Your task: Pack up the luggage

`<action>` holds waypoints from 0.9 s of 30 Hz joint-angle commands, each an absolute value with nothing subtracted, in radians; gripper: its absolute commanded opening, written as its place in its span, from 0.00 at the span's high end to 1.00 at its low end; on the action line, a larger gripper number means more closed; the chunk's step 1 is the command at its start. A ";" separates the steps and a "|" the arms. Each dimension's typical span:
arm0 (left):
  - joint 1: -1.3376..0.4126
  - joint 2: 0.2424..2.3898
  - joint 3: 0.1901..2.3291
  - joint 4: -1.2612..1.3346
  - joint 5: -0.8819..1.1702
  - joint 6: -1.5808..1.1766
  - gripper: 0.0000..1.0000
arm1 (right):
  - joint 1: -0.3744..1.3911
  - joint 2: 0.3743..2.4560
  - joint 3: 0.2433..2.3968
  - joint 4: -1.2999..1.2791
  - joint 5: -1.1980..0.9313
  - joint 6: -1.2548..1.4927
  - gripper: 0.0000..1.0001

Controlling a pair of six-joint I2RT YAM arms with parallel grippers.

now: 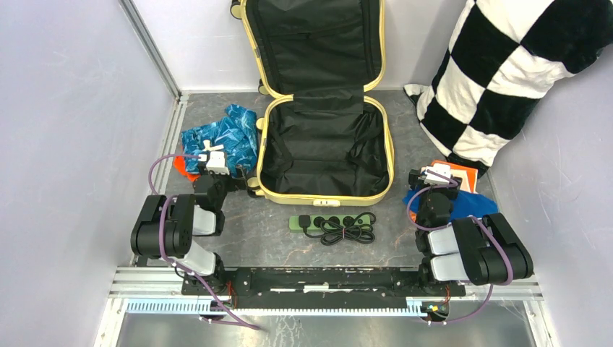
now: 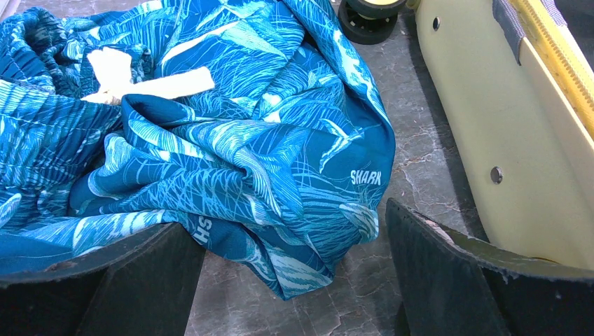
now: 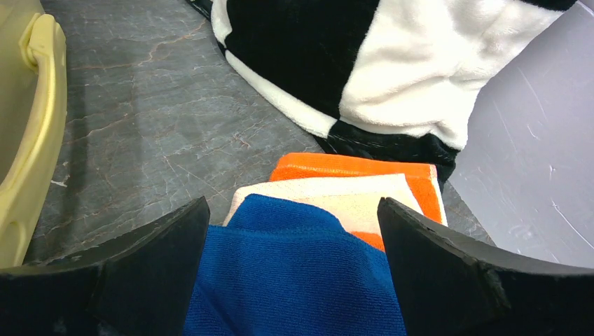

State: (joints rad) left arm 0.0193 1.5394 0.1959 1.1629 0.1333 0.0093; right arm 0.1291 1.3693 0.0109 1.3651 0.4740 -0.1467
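The pale-yellow luggage (image 1: 327, 196) lies open in the middle, its black lining bare and its lid (image 1: 314, 43) leaning on the back wall. Its shell also shows in the left wrist view (image 2: 504, 140), with a caster wheel (image 2: 368, 17). A crumpled blue shark-print garment (image 1: 224, 136) lies left of it. My left gripper (image 1: 214, 165) is open, its jaws either side of the garment's near edge (image 2: 231, 161), above the floor. My right gripper (image 1: 436, 177) is open over a blue towel (image 3: 301, 273) that lies on a folded orange-and-cream towel (image 3: 350, 185).
A green power strip with a coiled black cable (image 1: 334, 223) lies in front of the luggage. A black-and-white checkered pillow (image 1: 506, 72) leans in the back right corner. An orange item (image 1: 182, 168) peeks from under the garment. Walls close in both sides.
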 commanded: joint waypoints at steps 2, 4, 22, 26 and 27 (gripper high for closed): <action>0.014 1.529 0.211 1.227 0.147 0.026 0.00 | 0.133 1.370 -0.077 1.388 0.473 -0.143 0.02; 0.013 1.529 0.212 1.227 0.147 0.026 0.00 | 0.134 1.370 -0.077 1.388 0.473 -0.143 0.02; 0.110 1.375 0.871 0.019 0.349 0.121 0.00 | 0.133 1.366 -0.083 1.396 0.471 -0.143 0.02; 0.110 1.345 1.002 -0.173 0.415 0.173 0.00 | 0.133 1.336 -0.057 1.329 0.494 -0.134 0.02; 0.110 1.338 1.027 -0.221 0.436 0.195 0.00 | 0.133 1.326 -0.038 1.282 0.494 -0.133 0.02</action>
State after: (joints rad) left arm 0.1081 1.3869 0.9375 0.1097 0.3214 0.0830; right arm 0.1291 1.3636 0.0109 1.3518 0.4767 -0.1455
